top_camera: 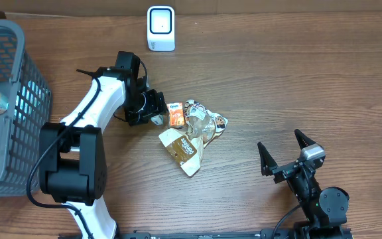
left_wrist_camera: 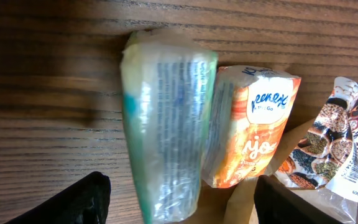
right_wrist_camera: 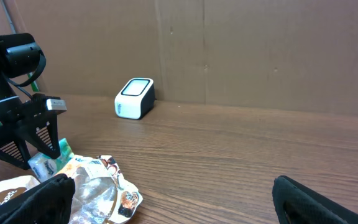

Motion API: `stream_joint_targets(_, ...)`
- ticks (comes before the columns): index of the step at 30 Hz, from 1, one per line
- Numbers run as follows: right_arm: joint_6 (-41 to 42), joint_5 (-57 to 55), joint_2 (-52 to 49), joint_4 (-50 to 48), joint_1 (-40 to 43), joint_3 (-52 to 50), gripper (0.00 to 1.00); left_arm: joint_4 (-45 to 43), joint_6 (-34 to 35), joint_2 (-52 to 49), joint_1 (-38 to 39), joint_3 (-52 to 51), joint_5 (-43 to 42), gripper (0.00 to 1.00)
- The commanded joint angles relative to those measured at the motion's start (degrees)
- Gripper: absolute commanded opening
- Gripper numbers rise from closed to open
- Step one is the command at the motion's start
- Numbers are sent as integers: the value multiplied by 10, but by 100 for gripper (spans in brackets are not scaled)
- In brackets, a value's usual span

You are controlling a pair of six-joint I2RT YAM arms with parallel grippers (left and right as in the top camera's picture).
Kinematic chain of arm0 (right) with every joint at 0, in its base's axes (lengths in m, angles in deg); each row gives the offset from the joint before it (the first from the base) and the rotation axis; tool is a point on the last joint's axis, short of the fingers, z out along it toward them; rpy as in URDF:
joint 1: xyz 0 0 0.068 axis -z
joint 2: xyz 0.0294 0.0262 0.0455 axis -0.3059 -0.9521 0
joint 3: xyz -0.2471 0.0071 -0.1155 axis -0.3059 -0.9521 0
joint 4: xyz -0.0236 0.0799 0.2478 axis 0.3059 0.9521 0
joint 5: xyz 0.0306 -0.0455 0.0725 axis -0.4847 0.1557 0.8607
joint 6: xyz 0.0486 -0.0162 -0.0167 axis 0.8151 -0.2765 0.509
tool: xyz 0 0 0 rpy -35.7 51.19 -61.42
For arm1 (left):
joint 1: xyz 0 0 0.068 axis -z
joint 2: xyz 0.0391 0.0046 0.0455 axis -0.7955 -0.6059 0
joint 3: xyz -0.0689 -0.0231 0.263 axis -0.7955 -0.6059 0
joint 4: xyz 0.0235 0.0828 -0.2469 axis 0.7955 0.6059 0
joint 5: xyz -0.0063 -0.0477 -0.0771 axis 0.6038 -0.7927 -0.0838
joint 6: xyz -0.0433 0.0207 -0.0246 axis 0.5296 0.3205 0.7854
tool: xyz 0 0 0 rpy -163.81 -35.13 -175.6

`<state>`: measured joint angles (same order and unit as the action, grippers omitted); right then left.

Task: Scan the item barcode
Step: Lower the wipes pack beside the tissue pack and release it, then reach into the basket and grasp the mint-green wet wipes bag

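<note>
glossy plastic tissue pack (left_wrist_camera: pixel 253 130) on matt wood table (left_wrist_camera: pixel 42 74).

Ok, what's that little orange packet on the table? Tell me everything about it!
The orange packet is a small tissue pack in soft, shiny plastic, white at one end with a blue logo, orange with pale lettering below. It lies flat on the wooden table, close to a clear-wrapped pack on one side, with a brown pouch at its orange end.

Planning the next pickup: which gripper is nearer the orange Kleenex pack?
Left. The left gripper is just beside the Kleenex pack; the right gripper sits far off.
</note>
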<state>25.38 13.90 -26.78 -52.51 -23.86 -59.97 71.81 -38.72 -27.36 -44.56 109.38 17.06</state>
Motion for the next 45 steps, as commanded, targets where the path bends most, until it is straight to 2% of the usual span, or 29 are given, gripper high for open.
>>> stream_joint_targets(1,-2,-4,7,-4,1,-6,100,-1,-11,-4,1,2,5,74)
stream_joint_targets(6,-2,-4,7,-4,1,-6,100,17,-19,7,1,33,3,72)
stream_joint_targets(10,-2,-4,7,-4,1,-6,100,33,-27,53,1,62,4,74)
stream_joint_targets(13,-2,-4,7,-4,1,-6,100,38,-33,85,0,76,3,79)
stream_joint_targets(17,-2,-4,7,-4,1,-6,100,46,-36,128,-3,86,3,100)
stream_joint_targets(25,-2,-4,7,-4,1,-6,100,63,-37,175,-3,86,3,99)
stream_joint_targets(38,-2,-4,7,-4,1,-6,100,73,-56,179,-4,86,42,98)
stream_joint_targets(45,-2,-4,7,-4,1,-6,100,97,-97,179,-32,166,12,97)
